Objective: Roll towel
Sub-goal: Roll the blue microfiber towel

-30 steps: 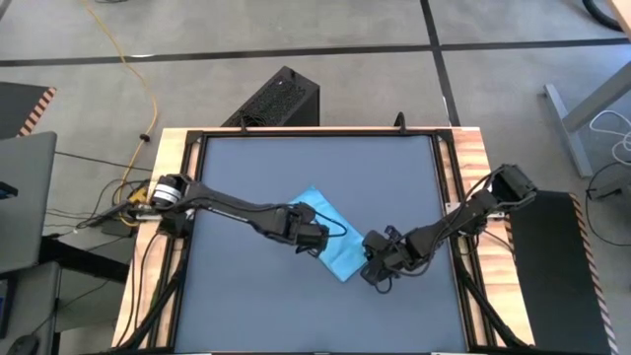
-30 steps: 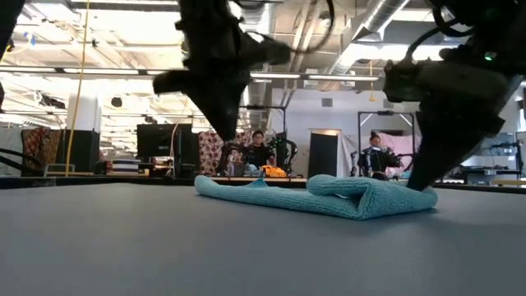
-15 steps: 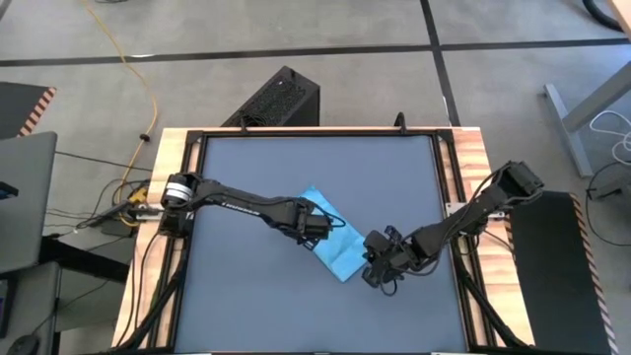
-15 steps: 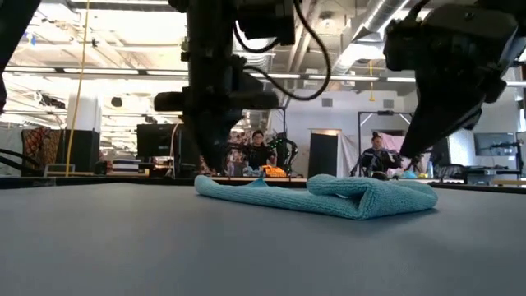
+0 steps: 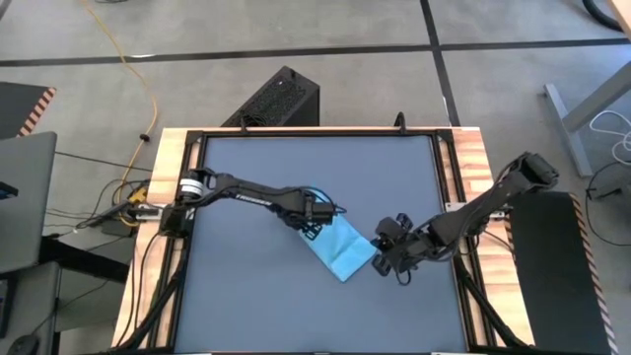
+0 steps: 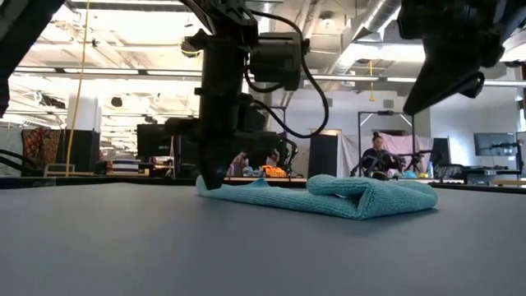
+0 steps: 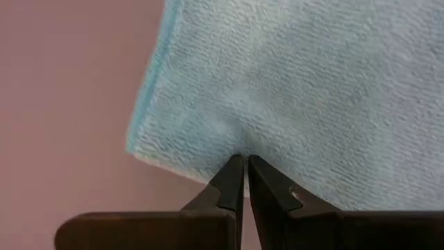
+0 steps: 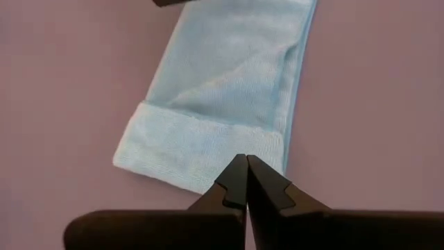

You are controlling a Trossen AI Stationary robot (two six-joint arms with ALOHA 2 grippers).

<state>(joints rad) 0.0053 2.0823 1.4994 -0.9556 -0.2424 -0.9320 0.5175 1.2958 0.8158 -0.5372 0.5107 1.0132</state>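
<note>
Blue towel [image 5: 340,251] between two lowered arms, pincers pinched together.

Even, bright overhead light leaves soft shadows; in the low view ceiling lamps glare behind backlit, silhouetted arms.

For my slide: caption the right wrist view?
Shut right gripper above the towel, one end folded over.

On the dark grey counter [image 5: 246,296] the small blue towel [image 5: 340,251] lies folded near the middle, the left gripper [image 5: 317,215] over its far end and the right gripper [image 5: 380,254] just beside its near end.
</note>
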